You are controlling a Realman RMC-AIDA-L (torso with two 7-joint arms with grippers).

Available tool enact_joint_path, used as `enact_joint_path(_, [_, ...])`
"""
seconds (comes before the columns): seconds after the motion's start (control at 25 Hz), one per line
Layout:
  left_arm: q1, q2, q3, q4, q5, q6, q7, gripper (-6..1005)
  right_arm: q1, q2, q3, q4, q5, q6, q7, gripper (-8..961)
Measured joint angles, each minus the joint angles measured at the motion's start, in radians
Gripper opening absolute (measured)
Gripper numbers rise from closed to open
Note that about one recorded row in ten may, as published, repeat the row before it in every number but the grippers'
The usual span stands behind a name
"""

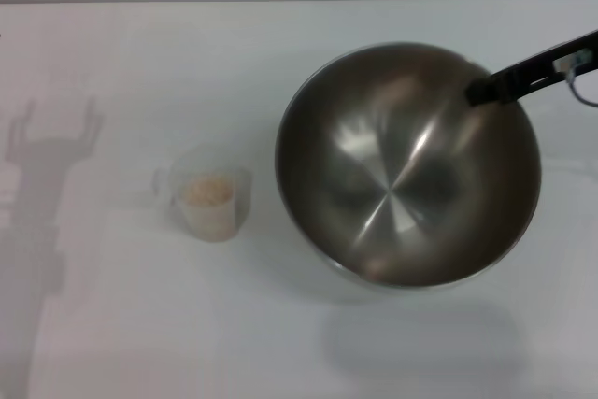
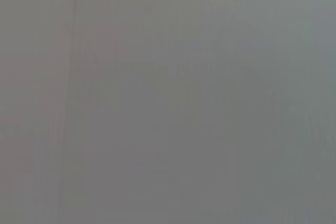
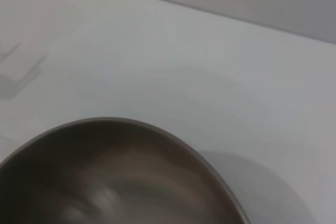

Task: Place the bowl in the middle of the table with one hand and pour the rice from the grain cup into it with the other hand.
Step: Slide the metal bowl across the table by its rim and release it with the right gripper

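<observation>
Head view, bowl: you see one large round steel bowl [image 1: 407,163], shiny inside with streaked reflections, lying right of centre on the table [image 1: 187,72]; a shadow falls on the table below its near edge.
Head view, grain cup: you see one small clear plastic cup [image 1: 211,201] with a side handle, standing upright to the left of the bowl, near it but apart.
Head view, rice: you see one pale beige heap of grains [image 1: 207,191] inside the cup.
Head view, right gripper: you see the right gripper [image 1: 481,91] as a dark finger reaching in from the right edge to the bowl's far right rim. You cannot tell how far the claw is open or whether it clamps the rim.
Head view, surface: the table is plain white; a grey wall band runs along its far edge; an arm-shaped shadow lies at far left.
Left wrist view: you see only a uniform grey field; no object can be made out.
Right wrist view, bowl: you see one curved steel rim [image 3: 131,124] and blurred interior close up.
Right wrist view, surface: white tabletop [image 3: 184,61] beyond the rim, grey wall behind.
</observation>
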Motion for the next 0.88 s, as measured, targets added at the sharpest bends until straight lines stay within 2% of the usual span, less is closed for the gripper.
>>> enact_joint_path(0.28, [0.000,0.000,-0.001,0.000,0.002,0.000,0.000,789,0.054,0.000,-0.048,0.160,0.010,-0.056,-0.015,30])
enact_joint_path(0.48, [0.004,0.000,-0.001,-0.001,0.004,0.003,0.000,788,0.075,-0.002,-0.058,0.222,-0.006,-0.077,-0.014,30])
enact_joint_path(0.8, [0.007,0.000,0.003,-0.002,0.004,0.008,0.000,787,0.085,-0.003,-0.058,0.238,-0.033,-0.081,-0.006,29])
enact_joint_path(0.88, [0.010,0.000,0.006,-0.003,0.004,0.013,0.000,787,0.088,-0.002,-0.058,0.236,-0.033,-0.081,-0.006,62])
